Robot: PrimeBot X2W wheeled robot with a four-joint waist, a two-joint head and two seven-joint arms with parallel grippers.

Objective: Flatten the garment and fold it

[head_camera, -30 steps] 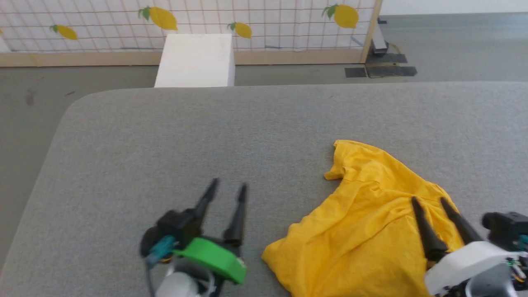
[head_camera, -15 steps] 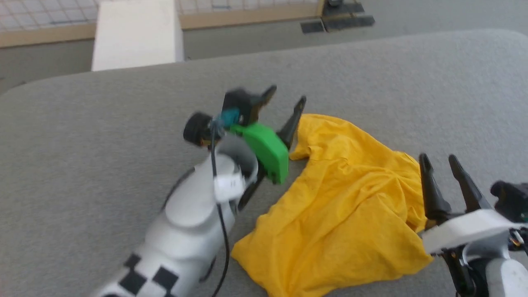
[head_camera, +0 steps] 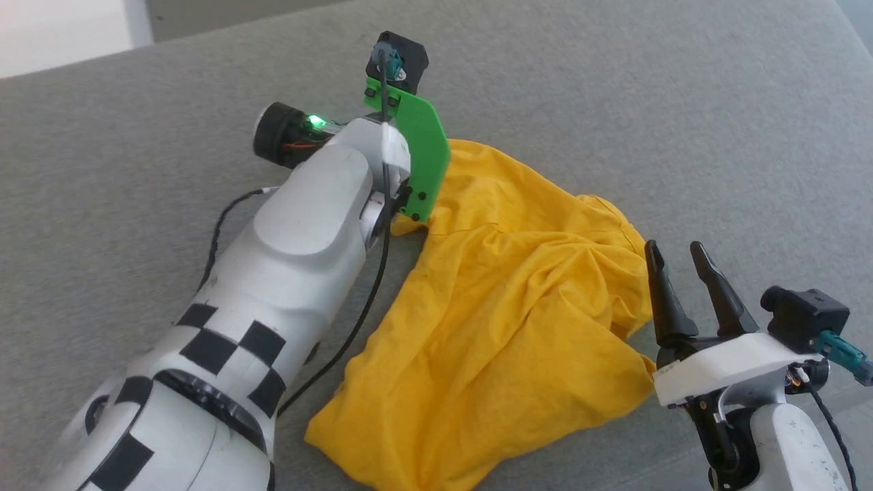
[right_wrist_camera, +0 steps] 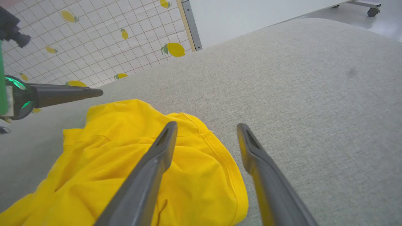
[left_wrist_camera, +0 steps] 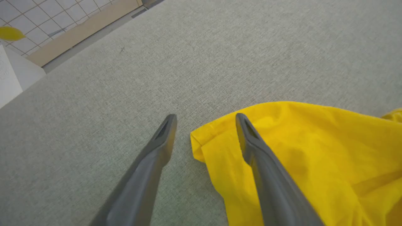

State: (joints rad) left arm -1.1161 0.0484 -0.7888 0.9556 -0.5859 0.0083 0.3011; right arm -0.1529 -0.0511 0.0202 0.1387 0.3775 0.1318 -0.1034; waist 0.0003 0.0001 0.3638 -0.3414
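Since the left gripper (left_wrist_camera: pixel 205 120) is held wide open and empty, with one finger over the folded yellow corner and the other over bare grey surface (head_camera: pixel 648 88), a missed grab is judged the main risk. If the gripper is closed from here, only a thin edge may be pinched, or the corner shoved aside. Two layers could also be caught together, leaving a fold trapped.

The garment (head_camera: pixel 505 307) is lying crumpled on the surface between the two arms. The right gripper (right_wrist_camera: pixel 206 125) is likewise spread apart with nothing held, straddling a stitched edge; contact cannot be told.

The left fingers' placement at the corner is given by the left wrist view; in the head view that spot is covered by the green mount (head_camera: pixel 419 157). The stitched seam is resolved in the right wrist view.
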